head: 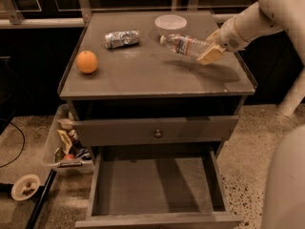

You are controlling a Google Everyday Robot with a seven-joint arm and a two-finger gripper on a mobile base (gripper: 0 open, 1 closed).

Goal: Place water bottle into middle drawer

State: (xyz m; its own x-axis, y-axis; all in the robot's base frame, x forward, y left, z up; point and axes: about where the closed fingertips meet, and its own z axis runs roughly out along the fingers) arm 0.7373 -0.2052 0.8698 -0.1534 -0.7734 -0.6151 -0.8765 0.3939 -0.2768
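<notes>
Fingers [214, 54] of the gripper [208, 56], 2 cream-coloured pads at the end of the white robot arm [252, 18], were clenched on the base end of the small clear ribbed plastic water bottle [185, 44] with its red-and-dark label band. From the fingers the bottle reached leftward in the camera view and slightly away, lying nearly level with its cap end farthest from them. It seemed to be held just off the flat grey table top [157, 78], since a shadow lay on the surface below and beside the fingers.

Beyond the fingers and to their left, close to the bottle's cap, sat the round white bowl [170, 22]. Farther left of the fingers lay the crumpled silver foil-like packet [122, 38], and farther left again, nearer the camera, rested the round orange fruit [87, 61], well apart from the bottle.

Well below the fingers, under the table's front edge, the grey drawer front [190, 129] with 1 small round metal knob [157, 133] was closed. Lower down, the wide shallow grey wooden middle drawer [152, 185] stood pulled out toward the camera, its scuffed flat floor bare. Far down and left of the fingers, a clear plastic bin [53, 142] of mixed items stood on the speckled floor beside the cabinet.
</notes>
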